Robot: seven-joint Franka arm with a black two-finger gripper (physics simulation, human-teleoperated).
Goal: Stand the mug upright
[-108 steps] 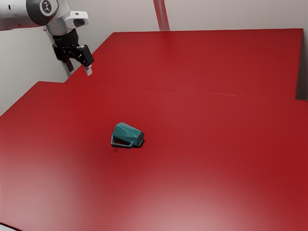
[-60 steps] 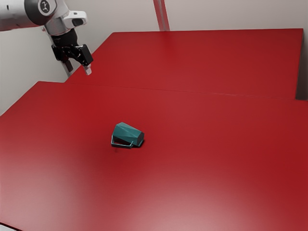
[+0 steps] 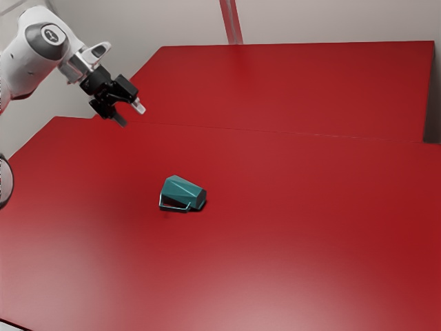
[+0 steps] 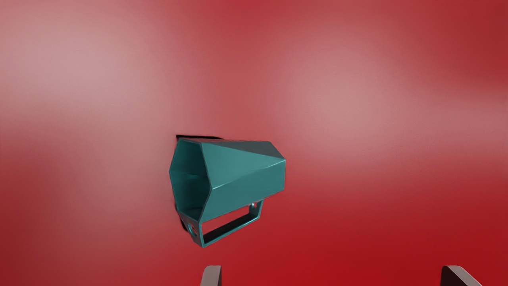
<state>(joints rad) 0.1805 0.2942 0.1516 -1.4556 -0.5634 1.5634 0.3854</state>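
Note:
The gripper (image 3: 130, 116) hangs in the air above the table's far-left part in the exterior view, tilted toward the exterior view's right. A teal faceted mug (image 3: 182, 192) lies on its side on the red table, lower in that view and apart from the fingers. From the wrist camera, the mug (image 4: 246, 171) shows its open mouth at one end, its narrower base at the other and its handle on the side nearer my fingertips. The gripper (image 4: 331, 276) stands open, its two tips wide apart with nothing between them.
The red table (image 3: 275, 227) spreads around the mug. Behind it a second red surface (image 3: 296, 89) adjoins along a thin seam, with a pale wall (image 3: 331, 21) beyond. A round pale object (image 3: 5, 181) juts in at the exterior view's left edge.
My arm has swung and my hand has tilted, bringing the fingers slightly toward the exterior view's right and lower. The round object has come into view at the left edge. The mug has stayed still.

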